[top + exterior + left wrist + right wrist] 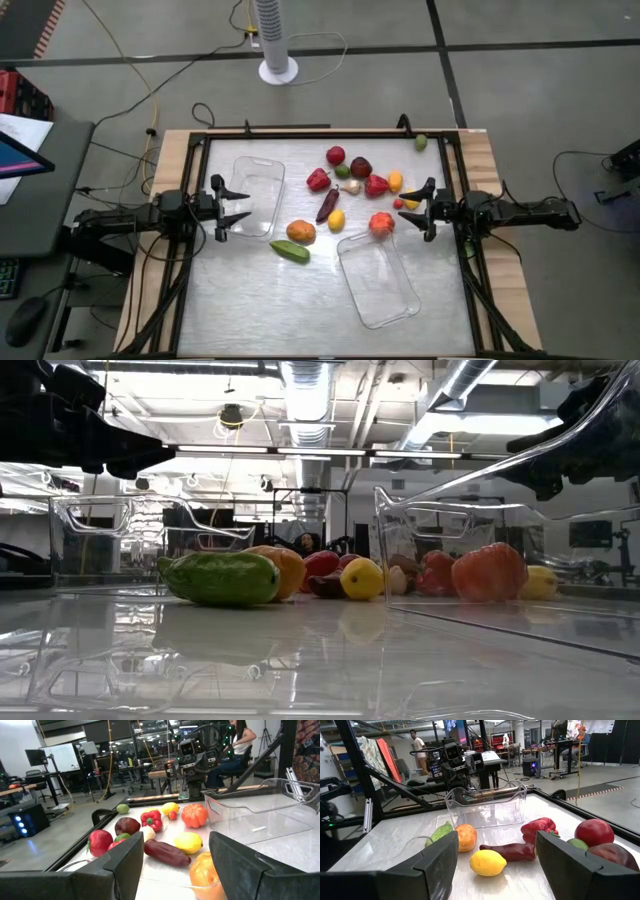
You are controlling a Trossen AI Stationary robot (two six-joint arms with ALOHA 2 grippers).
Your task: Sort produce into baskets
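Taking the red tomato [381, 223] as landmark: nearest the camera, a clear basket [378, 278] touches it. Just right, the right pincer [428, 209] hovers released, empty. Beyond lies the produce cluster [352, 176]. Far left, the left pincer [232, 207] gapes empty beside the second basket [256, 196].

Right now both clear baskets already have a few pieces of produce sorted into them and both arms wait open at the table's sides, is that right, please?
Not quite: both baskets are empty. In the high view the left basket and the right basket hold nothing; the produce lies loose on the table between them. The rest stands: the left gripper and right gripper wait at the sides, jaws open.
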